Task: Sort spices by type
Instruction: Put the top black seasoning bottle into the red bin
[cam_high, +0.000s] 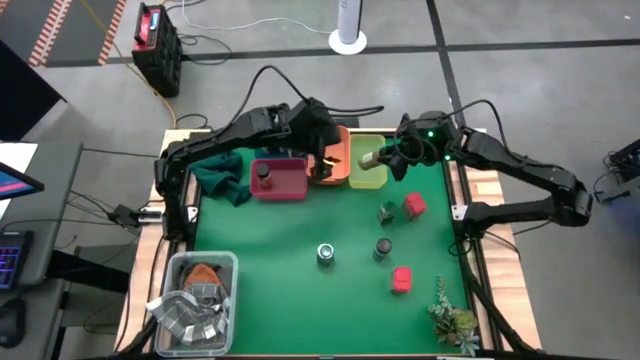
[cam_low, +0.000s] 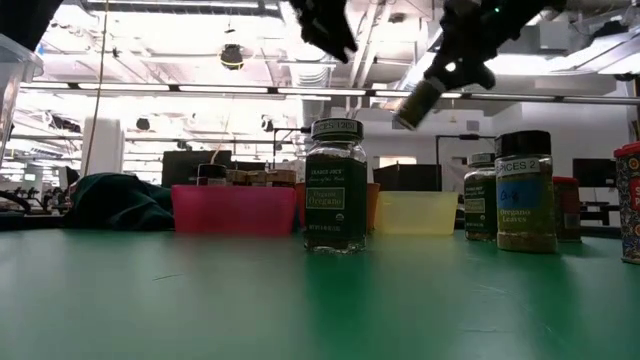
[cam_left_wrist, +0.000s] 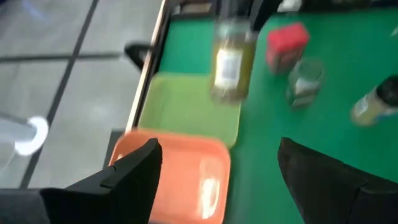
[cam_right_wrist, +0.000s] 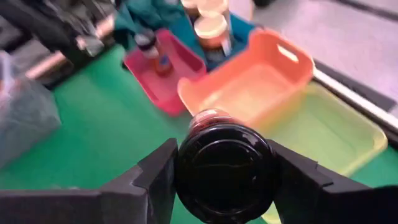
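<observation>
My right gripper (cam_right_wrist: 225, 173) is shut on a jar with a dark lid (cam_high: 368, 159), held in the air over the yellow-green tray (cam_high: 367, 172); the low view shows that jar (cam_low: 417, 102) tilted high above the table. My left gripper (cam_left_wrist: 217, 168) is open and empty above the orange tray (cam_left_wrist: 186, 171). Two jars (cam_high: 326, 254) (cam_high: 383, 247), a green-topped jar (cam_high: 386, 212) and two pink-red boxes (cam_high: 414, 205) (cam_high: 401, 279) stand on the green mat. A dark-topped jar (cam_high: 263, 172) stands in the magenta tray (cam_high: 290, 187). Tan-topped jars (cam_right_wrist: 211, 25) sit in the blue tray. My right gripper pinches the jar at its dark lid end (cam_right_wrist: 189, 163), one finger (cam_right_wrist: 155, 177) on each side of the lid. The fingers come from the table's right, slanting down. The jar is lifted clear and tilted, its body (cam_low: 412, 106) pointing away from the fingers and downward over the yellow-green tray.
A dark green cloth (cam_high: 222, 172) lies left of the magenta tray. A clear tub of grey packets (cam_high: 195, 300) stands at the near left corner and a small plant (cam_high: 452, 318) at the near right. The trays line the far edge.
</observation>
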